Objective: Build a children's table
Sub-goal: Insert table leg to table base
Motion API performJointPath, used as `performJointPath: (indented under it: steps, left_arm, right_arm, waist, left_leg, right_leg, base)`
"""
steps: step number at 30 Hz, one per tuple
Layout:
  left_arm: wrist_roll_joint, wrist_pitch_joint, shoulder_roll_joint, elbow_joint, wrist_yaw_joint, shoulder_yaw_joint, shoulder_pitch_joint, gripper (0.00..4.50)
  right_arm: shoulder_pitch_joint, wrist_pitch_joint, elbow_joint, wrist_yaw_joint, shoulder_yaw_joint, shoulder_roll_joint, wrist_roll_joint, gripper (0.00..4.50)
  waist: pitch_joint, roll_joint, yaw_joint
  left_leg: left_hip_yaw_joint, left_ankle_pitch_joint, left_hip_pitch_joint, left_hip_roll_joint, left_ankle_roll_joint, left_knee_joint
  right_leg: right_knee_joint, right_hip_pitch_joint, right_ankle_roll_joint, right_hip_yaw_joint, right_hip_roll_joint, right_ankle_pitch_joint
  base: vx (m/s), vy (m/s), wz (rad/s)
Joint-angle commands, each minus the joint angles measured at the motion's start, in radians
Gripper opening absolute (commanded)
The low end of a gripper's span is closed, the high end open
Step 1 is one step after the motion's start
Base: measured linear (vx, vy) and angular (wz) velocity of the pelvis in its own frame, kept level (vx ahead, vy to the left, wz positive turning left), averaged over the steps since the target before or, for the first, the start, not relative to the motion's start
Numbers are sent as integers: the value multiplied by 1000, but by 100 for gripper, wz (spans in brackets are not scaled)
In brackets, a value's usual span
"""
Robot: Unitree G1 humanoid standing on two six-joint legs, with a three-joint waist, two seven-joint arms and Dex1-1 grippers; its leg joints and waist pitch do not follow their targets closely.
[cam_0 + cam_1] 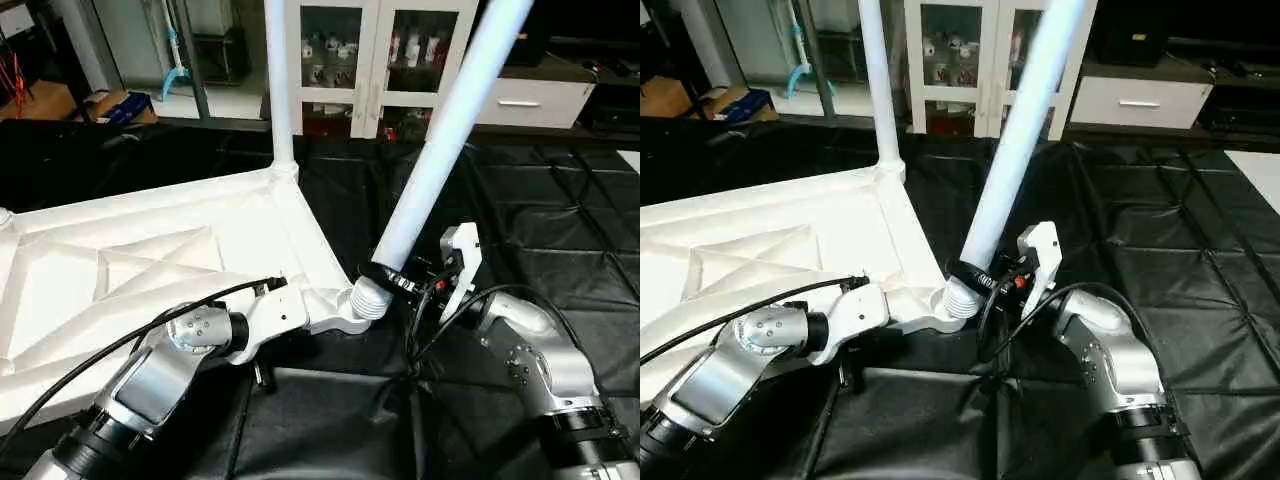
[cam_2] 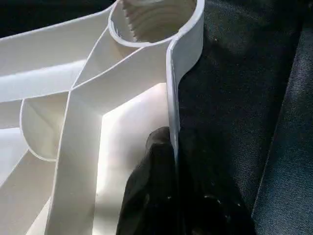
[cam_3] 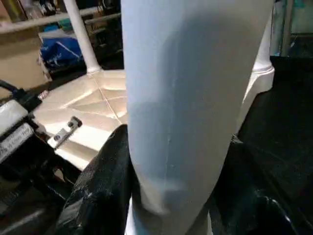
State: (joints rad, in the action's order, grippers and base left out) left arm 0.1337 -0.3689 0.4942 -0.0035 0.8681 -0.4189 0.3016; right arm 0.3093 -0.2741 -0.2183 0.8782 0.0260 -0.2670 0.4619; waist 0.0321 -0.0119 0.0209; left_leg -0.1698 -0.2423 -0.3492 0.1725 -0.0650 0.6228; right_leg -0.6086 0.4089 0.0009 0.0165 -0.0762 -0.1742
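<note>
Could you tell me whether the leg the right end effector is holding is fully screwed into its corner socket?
Not yet. The leg leans, its threaded end exposed above the corner socket; the right end effector grips it.

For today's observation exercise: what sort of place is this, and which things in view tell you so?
Probably an indoor workroom or lab staged like a home: a white glass-door cabinet holding small items, a drawer unit, and black sheeting spread under the work.

The white plastic square tabletop [image 1: 150, 260] lies upside down, its X-ribbed underside facing up. One long tapered white plastic leg [image 1: 281, 80] stands upright in the far corner socket. A second such leg [image 1: 450, 130] leans tilted, its ribbed threaded end [image 1: 372, 297] resting at the round near corner socket [image 2: 156, 22], not fully seated.
</note>
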Motion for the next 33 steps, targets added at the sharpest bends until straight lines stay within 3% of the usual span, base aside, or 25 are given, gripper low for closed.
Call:
performJointPath:
  steps: [1, 5, 13, 19, 33]
  left_arm:
    - [35, -14, 12, 40, -8, -30, -12, 4]
    - [35, -15, 12, 41, -8, -29, -11, 4]
    - [33, -16, 17, 38, -8, -24, -13, 4]
    - [32, -12, 20, 43, -7, -21, -12, 4]
    - [32, -6, 23, 47, -3, -21, -4, 4]
  right_arm:
    - [17, -7, -8, 19, -19, 11, 35, 184]
    - [48, -44, -47, 48, -46, 39, 83, 184]
    - [56, 41, -114, 53, -48, 33, 38, 184]
    - [19, 40, -129, 73, -58, 24, 37, 184]
    - [-20, 187, -177, 50, -36, 40, -38, 184]
  waist:
    - [-44, -3, 0]
    - [-43, -4, 2]
    - [-43, 0, -1]
    - [-40, -4, 0]
    - [-37, -8, 2]
  left_leg:
    - [14, -208, -8, 44, 42, -94]
    - [14, -220, -8, 43, 40, -95]
    - [12, -198, -10, 43, 40, -94]
    - [14, -232, -9, 44, 35, -97]
    - [17, -287, -9, 46, 22, -104]
  right_leg:
    - [75, -43, -241, -26, -45, -240]
    - [76, -41, -245, -27, -46, -252]
    - [75, -42, -245, -26, -47, -246]
    - [80, -39, -232, -26, -47, -287]
    - [85, -33, -219, -26, -47, -329]
  base:
    - [0, 0, 0]
    - [0, 0, 0]
    - [0, 0, 0]
    - [0, 0, 0]
    - [0, 0, 0]
